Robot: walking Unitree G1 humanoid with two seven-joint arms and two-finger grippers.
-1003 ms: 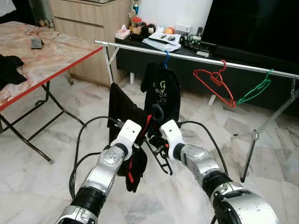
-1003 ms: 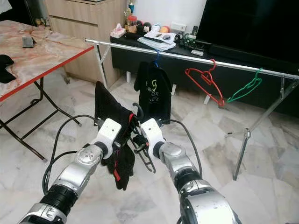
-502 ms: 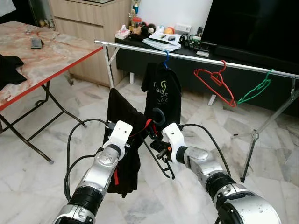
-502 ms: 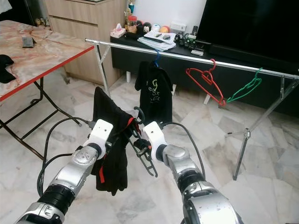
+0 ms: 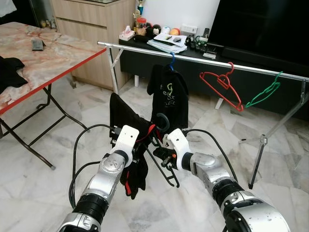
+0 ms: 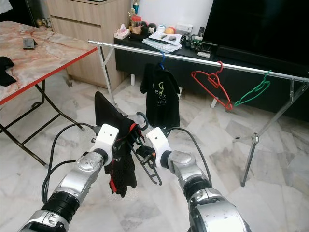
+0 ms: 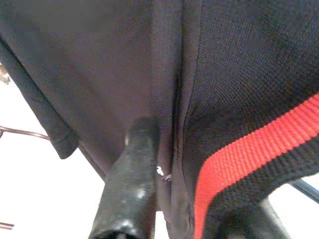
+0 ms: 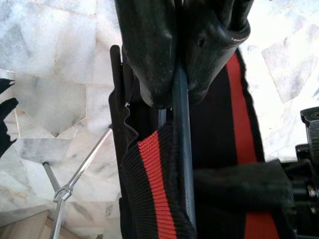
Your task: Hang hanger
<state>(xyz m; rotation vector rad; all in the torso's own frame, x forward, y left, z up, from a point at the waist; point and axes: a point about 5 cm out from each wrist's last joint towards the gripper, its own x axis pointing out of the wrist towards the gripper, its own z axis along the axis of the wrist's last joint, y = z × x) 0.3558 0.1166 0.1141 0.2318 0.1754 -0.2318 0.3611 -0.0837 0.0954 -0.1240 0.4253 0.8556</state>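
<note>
A black hanger is held low in front of me, its hook pointing up. My right gripper is shut on the hanger's bar. A black garment with red stripes is draped over the hanger's left end and hangs in a bunch. My left gripper is shut on that cloth, with its fingers buried in the folds. Beyond stands the silver clothes rail, roughly an arm's length past the grippers.
On the rail hang a black T-shirt on a blue hanger, a red hanger and a green hanger. A red-edged folding table stands at the left. The rail's leg is at the right. A cluttered low cabinet sits behind.
My left gripper has barely moved; the cloth hangs much as it did before. The right gripper has kept the hanger nearly still.
</note>
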